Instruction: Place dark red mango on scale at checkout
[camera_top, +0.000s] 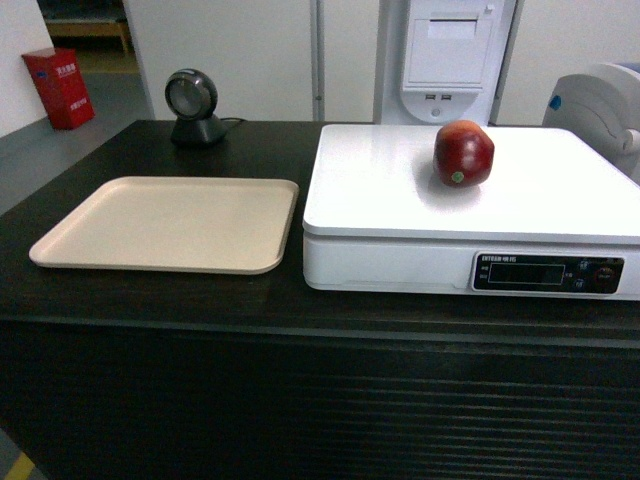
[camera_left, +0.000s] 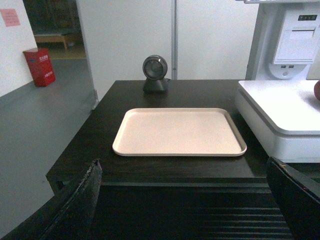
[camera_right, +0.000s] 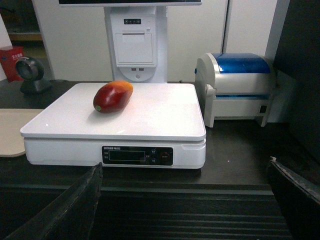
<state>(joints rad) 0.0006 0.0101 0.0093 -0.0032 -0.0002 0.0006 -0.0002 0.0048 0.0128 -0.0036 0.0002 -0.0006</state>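
Left wrist view: the left gripper (camera_left: 182, 200) shows only as two dark fingers (camera_left: 75, 205) at the lower corners of the frame, set wide apart with nothing between them. Beyond the jaws lies the front edge of the dark brown-black desk (camera_left: 165, 172) with its horizontally slatted front, and directly ahead on its top rests a flat beige rectangular plastic tray (camera_left: 179, 132). Farther ahead, past the tray, stands a small black round-headed barcode scanner (camera_left: 155, 73). To the right of the jaws, the corner of the large white boxy scale (camera_left: 280, 115) enters the view.

Right wrist view: the right gripper (camera_right: 182, 200) likewise shows two dark fingers (camera_right: 75, 205) at the lower corners, spread wide and holding nothing. Straight ahead of these jaws, on the same desk (camera_right: 235, 155), sits the scale (camera_right: 150, 112), its dark display strip facing the jaws. The glossy dark red mango (camera_right: 112, 96) lies on the scale's white platform, ahead and to the left of the jaws, well apart from both fingers, with a small pale sticker on its near end. To the right of the scale stands a white and blue box-shaped printer (camera_right: 235, 87); behind the scale rises a white terminal stand (camera_right: 135, 45).

Head view: neither pair of jaws appears; the mango (camera_top: 463, 153) rests on the platform of the scale (camera_top: 400, 190), beside the tray (camera_top: 170, 222).
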